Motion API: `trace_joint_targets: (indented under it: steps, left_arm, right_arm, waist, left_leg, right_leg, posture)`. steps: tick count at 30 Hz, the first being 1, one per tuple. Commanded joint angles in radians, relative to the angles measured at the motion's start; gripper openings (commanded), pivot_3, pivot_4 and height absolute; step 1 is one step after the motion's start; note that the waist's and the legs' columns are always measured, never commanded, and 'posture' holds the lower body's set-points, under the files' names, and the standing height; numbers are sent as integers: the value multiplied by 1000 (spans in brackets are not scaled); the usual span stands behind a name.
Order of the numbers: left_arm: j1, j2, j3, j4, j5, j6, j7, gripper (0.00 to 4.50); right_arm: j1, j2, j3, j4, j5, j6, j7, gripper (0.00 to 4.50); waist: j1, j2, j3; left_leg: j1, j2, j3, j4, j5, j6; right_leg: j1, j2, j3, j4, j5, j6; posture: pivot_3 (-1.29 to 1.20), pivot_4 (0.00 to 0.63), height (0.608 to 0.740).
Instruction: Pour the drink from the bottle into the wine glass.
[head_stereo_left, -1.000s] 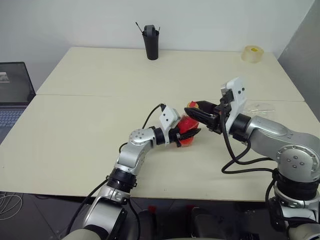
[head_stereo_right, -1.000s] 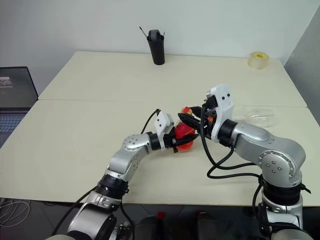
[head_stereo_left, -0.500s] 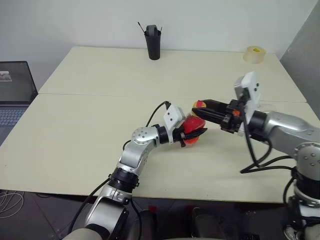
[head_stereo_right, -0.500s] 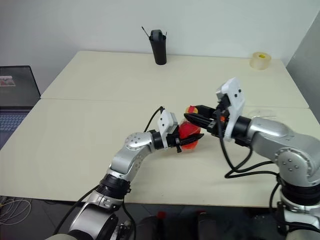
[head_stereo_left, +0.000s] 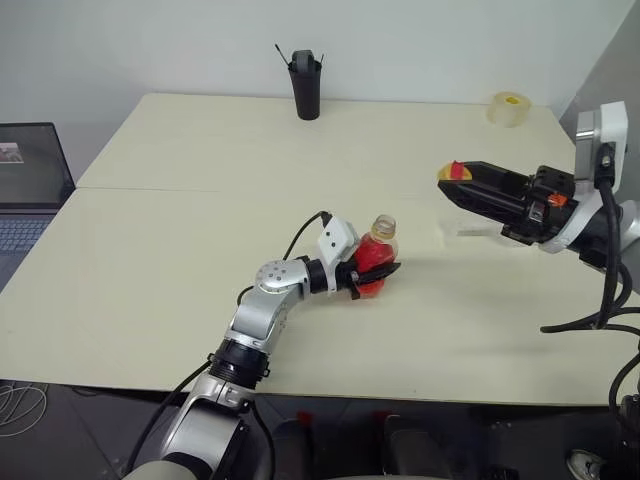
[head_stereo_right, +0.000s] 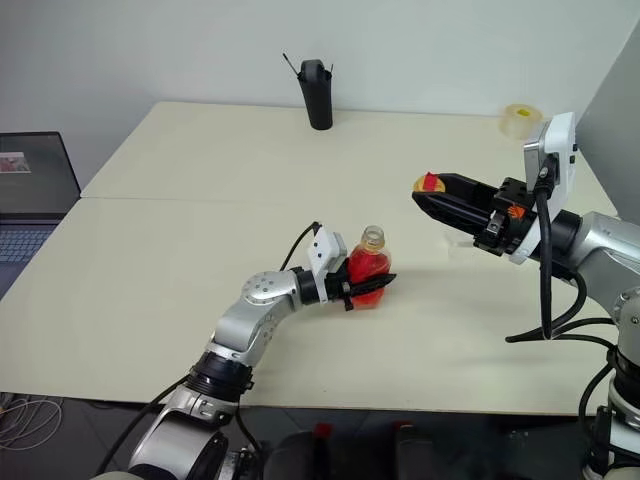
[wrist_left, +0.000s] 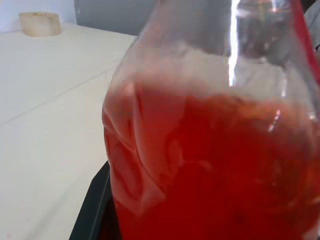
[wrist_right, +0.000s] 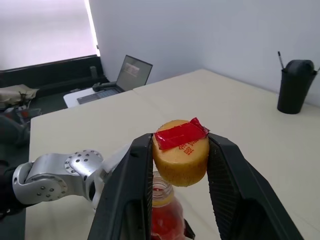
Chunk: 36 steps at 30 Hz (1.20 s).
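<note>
L gripper (head_stereo_left: 385, 268) clamps bottle (head_stereo_left: 376, 254), upright on table (head_stereo_left: 180, 250), uncapped; R gripper (head_stereo_left: 455, 185) grips cap (wrist_right: 180, 151), raised well apart.

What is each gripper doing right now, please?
Left gripper: shut on the bottle, which stands uncapped on the table.
Right gripper: shut on the cap, held clear of the bottle.

Through the left wrist camera you see the bottle (wrist_left: 210, 150) very close, its clear wall holding the red drink (wrist_left: 215, 190) up to about the shoulder. A black finger (wrist_left: 92, 210) touches its lower side. Behind lies the pale tabletop (wrist_left: 45, 110), with a tape roll (wrist_left: 40, 24) far off.
</note>
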Motion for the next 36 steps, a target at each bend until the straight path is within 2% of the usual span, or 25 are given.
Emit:
trace_joint_targets:
  steps: [1,4,9,12,14,18,24,28,33,34,36]
  left_arm:
    - [-21,-6,10,-36,-11,-21,0,1764]
    - [-21,-4,16,-34,-6,-31,8,1763]
    - [-24,-8,19,-18,-12,-51,0,1763]
    - [-36,-19,15,1,-15,-65,-12,1763]
    - [-52,-30,13,21,-12,-72,-16,1763]
    - [-78,-45,10,57,-12,-89,-29,1763]
    - [-96,-58,10,85,-6,-104,-39,1762]
    - [-96,-57,13,86,-4,-106,-34,1762]
    - [-86,-47,18,74,-1,-101,-22,1762]
    - [-85,-45,20,74,1,-103,-16,1762]
    - [-85,-39,32,80,1,-103,-1,1762]
  right_arm:
    - [24,-30,-47,6,-41,-22,-45,1188]
    - [137,23,-127,5,-104,-45,-186,1188]
    - [439,260,-236,-126,-222,-116,-466,1187]
    - [568,430,-239,-129,-317,-200,-593,1187]
    - [618,476,-208,-85,-421,-245,-647,1187]
    - [590,514,-180,84,-599,-343,-757,1187]
    - [518,503,-143,292,-695,-419,-741,1186]
    - [524,505,-142,306,-701,-426,-713,2538]
    - [538,487,-149,204,-692,-385,-691,4304]
    - [538,483,-152,180,-690,-371,-691,4495]
    - [543,463,-158,100,-669,-305,-685,4500]
  waist:
    - [1,0,0]
    - [6,-1,0]
    - [20,0,-1]
    - [19,1,-1]
    - [18,1,-2]
    - [16,1,-2]
    - [10,2,-2]
    - [10,2,-2]
    - [14,2,-2]
    - [14,2,-2]
    - [14,2,-2]
  left_leg:
    - [0,0,0,0,0,0]
    - [0,0,0,0,0,0]
    - [0,1,0,-1,0,-1]
    - [1,1,2,-1,2,-3]
    - [1,1,3,-1,2,-3]
    - [5,-1,9,-2,1,-3]
    - [7,-1,12,-3,2,-3]
    - [7,-1,12,-3,1,-2]
    - [7,0,12,-3,0,-1]
    - [7,0,12,-3,0,-1]
    - [7,0,12,-3,0,-1]
  right_leg:
    - [0,0,0,0,0,0]
    - [1,0,0,0,0,0]
    - [0,0,0,0,0,0]
    - [0,0,2,1,0,0]
    - [0,1,2,1,0,0]
    - [0,2,3,2,0,1]
    - [0,5,5,2,0,0]
    - [1,5,5,1,0,0]
    - [1,5,5,1,0,0]
    - [1,5,5,1,0,0]
    - [1,4,5,1,0,0]
  posture:
    - [0,150,740]
    - [0,150,740]
    - [0,150,740]
    - [0,150,740]
    - [0,150,740]
    - [0,150,740]
    - [0,150,740]
    - [0,150,740]
    - [0,150,740]
    - [0,150,740]
    - [0,150,740]
